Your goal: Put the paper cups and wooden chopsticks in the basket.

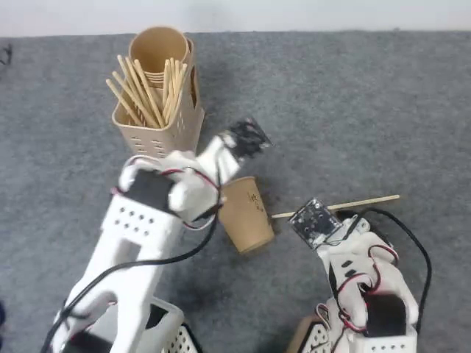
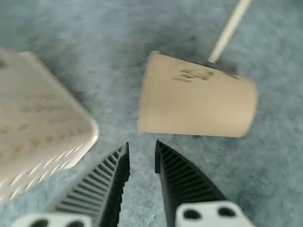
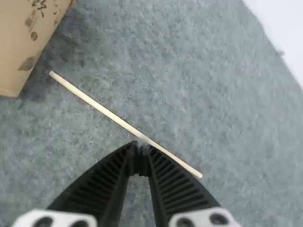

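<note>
The right gripper [image 3: 138, 149] has its tips closed on nothing, above one loose chopstick [image 3: 94, 104] lying on grey carpet [image 1: 353, 103]. The left gripper [image 2: 142, 146], open only a narrow slit, holds nothing. Just beyond it one paper cup [image 2: 199, 101] lies on its side, its small dark print unreadable. Nearby, one basket [image 1: 158, 136] holds stacked cups [image 1: 156, 48] and roughly ten chopsticks [image 1: 143, 92].
</note>
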Controlling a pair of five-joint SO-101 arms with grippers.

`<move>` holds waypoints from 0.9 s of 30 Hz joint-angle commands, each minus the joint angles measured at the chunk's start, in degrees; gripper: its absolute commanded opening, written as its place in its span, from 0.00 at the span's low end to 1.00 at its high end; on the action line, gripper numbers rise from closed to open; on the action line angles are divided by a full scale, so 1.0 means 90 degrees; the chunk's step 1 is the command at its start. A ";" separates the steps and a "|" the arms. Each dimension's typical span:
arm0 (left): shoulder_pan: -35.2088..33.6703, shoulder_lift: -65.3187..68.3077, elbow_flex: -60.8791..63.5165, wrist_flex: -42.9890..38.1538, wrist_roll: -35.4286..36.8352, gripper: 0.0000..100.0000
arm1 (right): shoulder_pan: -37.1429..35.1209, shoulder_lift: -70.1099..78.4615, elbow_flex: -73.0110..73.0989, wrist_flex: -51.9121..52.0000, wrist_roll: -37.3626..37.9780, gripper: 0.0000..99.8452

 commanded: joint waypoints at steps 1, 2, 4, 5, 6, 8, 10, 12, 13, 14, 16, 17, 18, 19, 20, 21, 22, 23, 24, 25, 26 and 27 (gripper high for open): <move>0.0313 0.0244 -0.0259 -0.0127 -0.0410 0.09 | 0.0083 0.0054 0.0107 -0.0347 -0.0410 0.01; 0.0313 0.0342 -0.0259 -0.0244 -0.0479 0.11 | 0.0083 0.0054 0.0195 -0.0415 -0.0469 0.01; 0.0215 0.0557 -0.0249 -0.0654 -0.0479 0.14 | 0.0083 0.0054 0.0400 -0.0503 -0.0488 0.01; 0.0117 0.0684 -0.0249 -0.0860 -0.0479 0.16 | 0.0093 0.0054 0.0498 -0.0542 -0.0488 0.01; 0.0039 0.0830 -0.0249 -0.1055 -0.0469 0.17 | 0.0161 0.0054 0.0576 -0.0591 -0.0469 0.01; -0.0117 0.1162 -0.0249 -0.1319 -0.0469 0.20 | 0.0659 0.0044 0.0625 -0.0786 -0.0488 0.01; -0.0225 0.1514 -0.0249 -0.1504 -0.0469 0.21 | 0.1470 0.0044 0.0635 -0.1148 -0.0518 0.01; -0.0264 0.1875 -0.0278 -0.1621 -0.0469 0.21 | 0.2164 0.0044 0.0664 -0.1538 -0.0801 0.01; -0.0254 0.2042 -0.0278 -0.1661 -0.0469 0.21 | 0.2388 0.0044 0.0684 -0.1675 -0.1074 0.01; -0.0234 0.2188 -0.0278 -0.1709 -0.0469 0.21 | 0.2505 0.0044 0.0694 -0.1763 -0.1299 0.01; -0.0234 0.2452 -0.0298 -0.1875 -0.0469 0.21 | 0.2545 0.0044 0.0694 -0.1812 -0.1495 0.01; -0.0234 0.2569 -0.0347 -0.1944 -0.0469 0.21 | 0.2525 0.0044 0.0694 -0.1812 -0.1436 0.01; -0.0234 0.2686 -0.0435 -0.1915 -0.0469 0.21 | 0.2525 0.0044 0.0694 -0.1812 -0.1416 0.01; -0.0234 0.2803 -0.0552 -0.1827 -0.0479 0.21 | 0.2525 0.0044 0.0694 -0.1841 -0.1407 0.01; -0.0225 0.2911 -0.0689 -0.1700 -0.0479 0.21 | 0.2535 0.0044 0.0703 -0.1851 -0.1407 0.01; -0.0166 0.3018 -0.0825 -0.1524 -0.0479 0.21 | 0.2535 0.0044 0.0713 -0.1851 -0.1407 0.01; -0.0088 0.3126 -0.0933 -0.1328 -0.0479 0.21 | 0.2535 0.0044 0.0752 -0.1861 -0.1407 0.01; 0.0000 0.3214 -0.1001 -0.1114 -0.0498 0.21 | 0.2535 0.0044 0.0801 -0.1900 -0.1407 0.01; 0.0117 0.3292 -0.1031 -0.0908 -0.0596 0.21 | 0.2525 0.0044 0.0860 -0.1998 -0.1407 0.01; 0.0244 0.3370 -0.1031 -0.0742 -0.0791 0.21 | 0.2525 0.0044 0.0938 -0.2125 -0.1397 0.01; 0.0352 0.3438 -0.1031 -0.0596 -0.0996 0.21 | 0.2535 0.0044 0.1016 -0.2222 -0.1397 0.01; 0.0449 0.3497 -0.1031 -0.0498 -0.1153 0.21 | 0.2535 0.0044 0.1065 -0.2291 -0.1397 0.01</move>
